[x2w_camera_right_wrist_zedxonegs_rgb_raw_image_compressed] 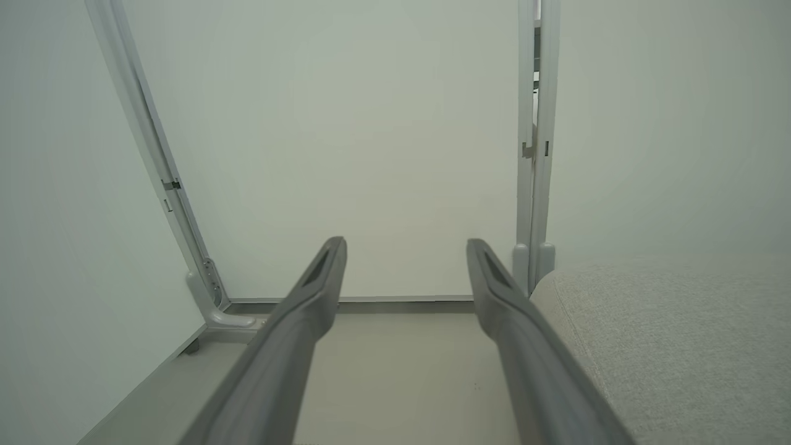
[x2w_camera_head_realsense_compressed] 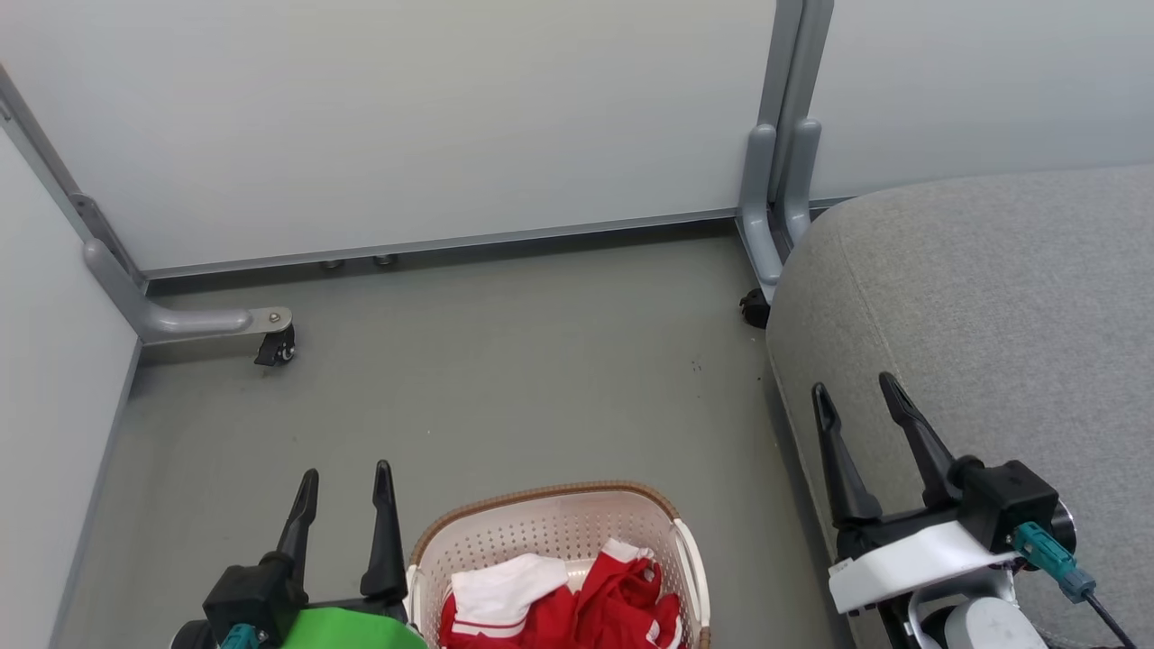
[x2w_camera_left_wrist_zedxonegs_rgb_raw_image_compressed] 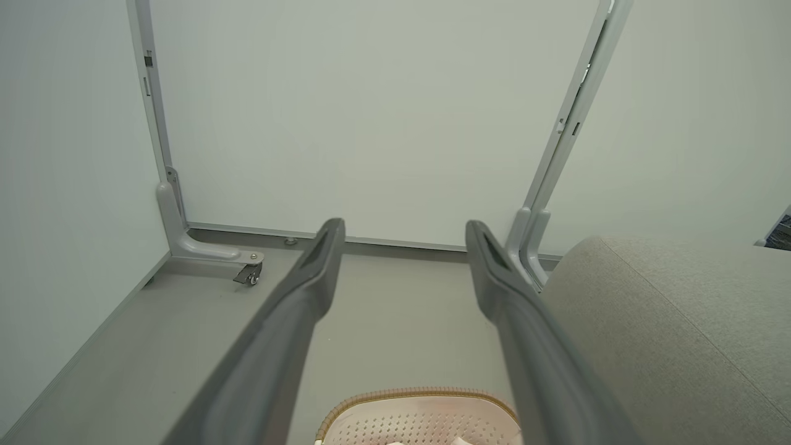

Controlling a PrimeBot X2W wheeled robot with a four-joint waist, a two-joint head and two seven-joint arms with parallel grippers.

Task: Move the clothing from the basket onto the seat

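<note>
Head view, looking down: the left gripper rises at the lower left, its two dark fingers spread wide with nothing between them, over grey floor. Just to its right, close beside its wrist, stands the basket, cream with a brown rim. The clothing lies heaped inside the basket, red with a white panel on top. The right gripper stands at the lower right, its fingers just as wide apart and empty, their tips over the left edge of the seat, a grey cushion that spreads ahead of it and to its right. The basket sits between the two grippers, nearer the left one. Pale panels close the space ahead of both, and a small black caster stands ahead and to the left of the left gripper. Left wrist view: the left gripper's fingers are parted and empty; the basket's rim curves below and between them, and the seat lies beside the finger on that view's right. Right wrist view: the right gripper's fingers are wide and empty, with bare floor between them, the seat beside the finger on that view's right and panels ahead.
</note>
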